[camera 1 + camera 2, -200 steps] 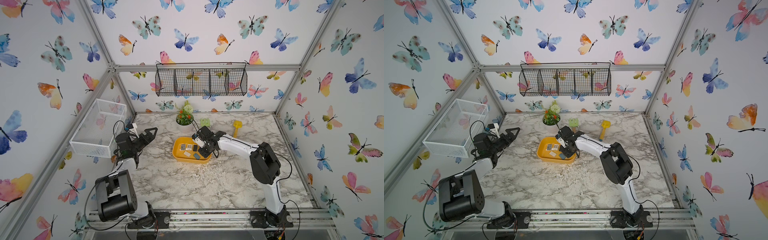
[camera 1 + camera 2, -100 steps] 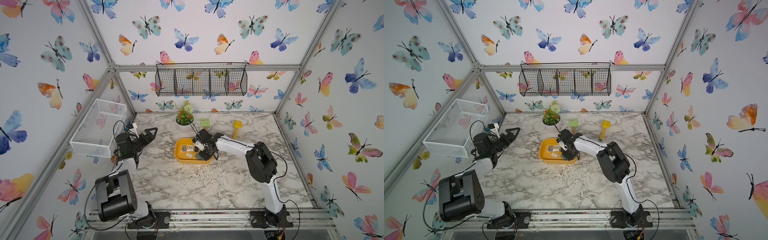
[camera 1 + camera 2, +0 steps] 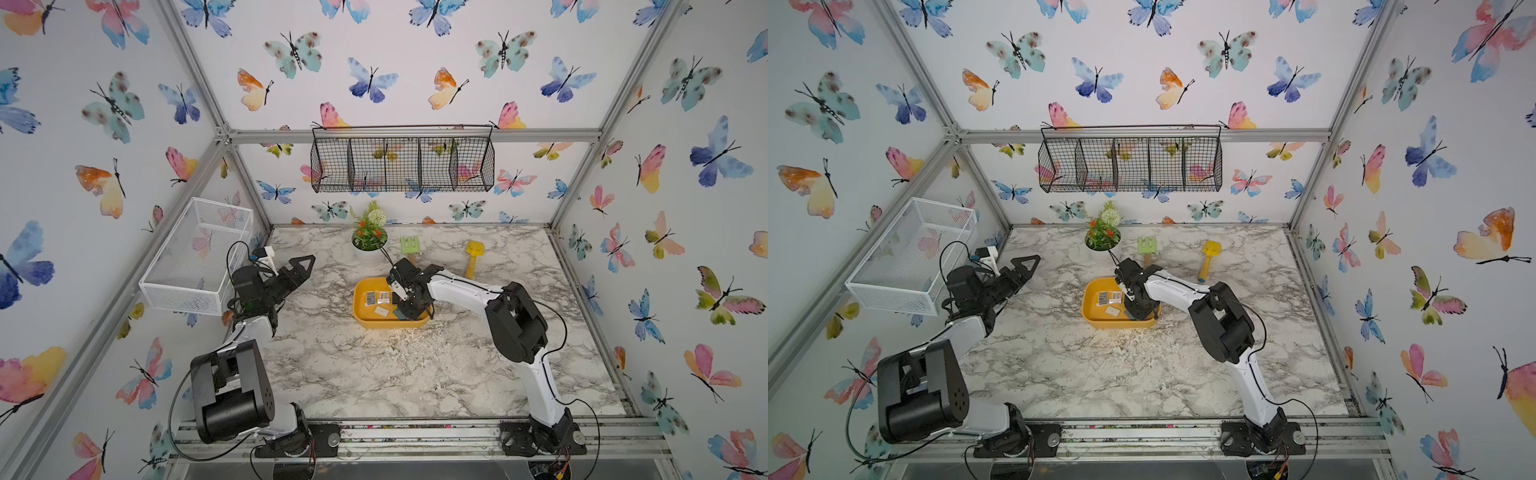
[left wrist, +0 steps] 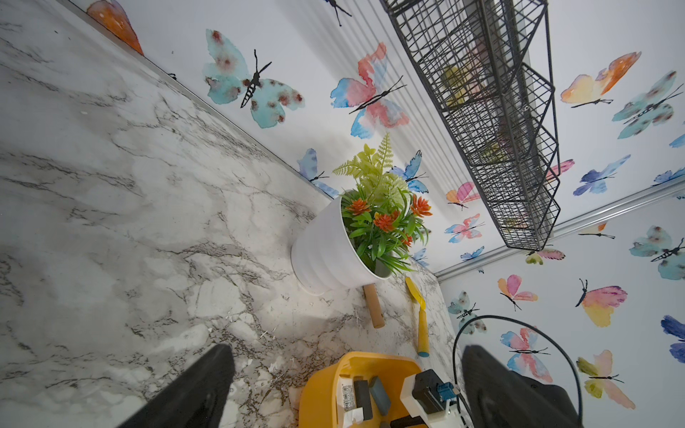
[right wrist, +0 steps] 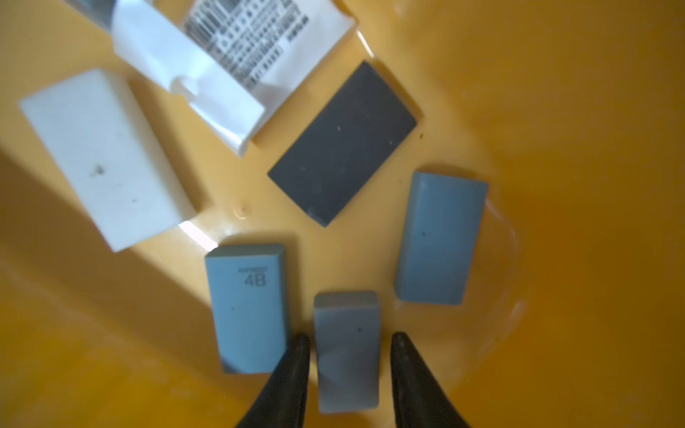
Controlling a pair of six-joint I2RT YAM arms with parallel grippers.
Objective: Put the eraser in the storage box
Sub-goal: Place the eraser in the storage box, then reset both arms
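Observation:
The yellow storage box [image 3: 386, 323] [image 3: 1113, 323] sits mid-table. My right gripper [image 3: 405, 313] [image 3: 1136, 316] reaches down into its right end. In the right wrist view, my right gripper [image 5: 350, 339] is open, and a grey-blue eraser [image 5: 346, 352] lies on the box floor [image 5: 556, 111] between the fingers with a gap on each side. Other erasers lie around it: a grey-blue "4B" one [image 5: 248, 307], another grey-blue one [image 5: 439, 237], a dark grey one [image 5: 343, 142], a white one [image 5: 107, 155] and a wrapped one [image 5: 237, 55]. My left gripper [image 3: 305, 266] [image 4: 346, 350] hangs open and empty to the left.
A potted plant [image 3: 369, 243], a green rake [image 3: 410, 245] and a yellow shovel [image 3: 473, 257] stand behind the box. A white mesh basket [image 3: 195, 257] hangs on the left wall. A black wire basket [image 3: 401, 160] hangs on the back wall.
My right gripper has shifted left and sunk deeper into the box, and its jaws have parted from the grey-blue eraser. The left arm has not moved.

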